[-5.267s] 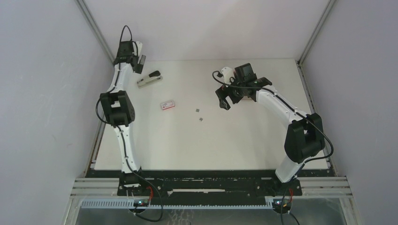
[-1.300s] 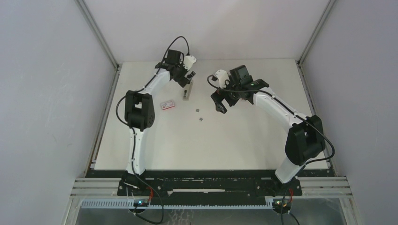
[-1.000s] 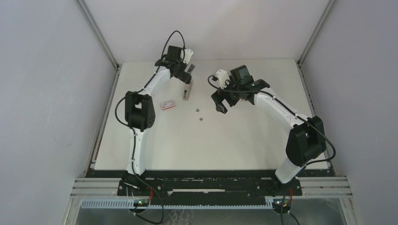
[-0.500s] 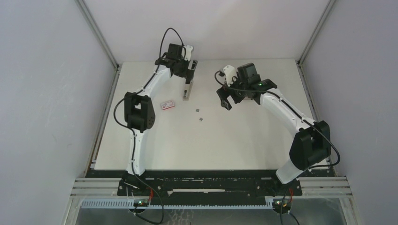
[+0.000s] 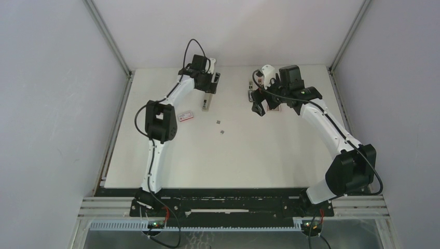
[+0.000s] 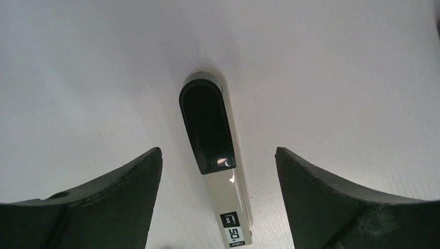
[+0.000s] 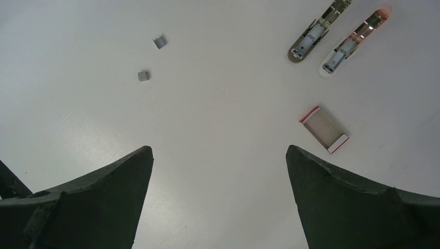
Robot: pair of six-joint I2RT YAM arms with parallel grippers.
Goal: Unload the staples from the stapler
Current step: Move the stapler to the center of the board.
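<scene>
The stapler point(image 6: 215, 155), with a black top arm and a silver body, lies flat on the white table between my open left fingers; in the top view it point(image 5: 206, 104) lies just in front of my left gripper point(image 5: 210, 87). My left gripper point(image 6: 218, 149) is open and empty and hovers above it without touching. Two tiny grey staples point(image 5: 218, 122) point(image 5: 222, 132) lie mid-table and show in the right wrist view point(image 7: 160, 42) point(image 7: 143, 75). My right gripper point(image 7: 219, 147) is open and empty above bare table, and in the top view it point(image 5: 258, 105) is right of the staples.
A small pink-and-white box point(image 5: 185, 116) lies left of the stapler. In the right wrist view two short clip-like pieces point(image 7: 316, 31) point(image 7: 353, 39) and a small open red-edged tray point(image 7: 324, 128) lie on the table. Grey walls close in the left, the right and the back.
The stapler, at the far left five seconds ago, now lies mid-table, and my left gripper has come down above it. My right gripper has moved right and back, away from the staples.
</scene>
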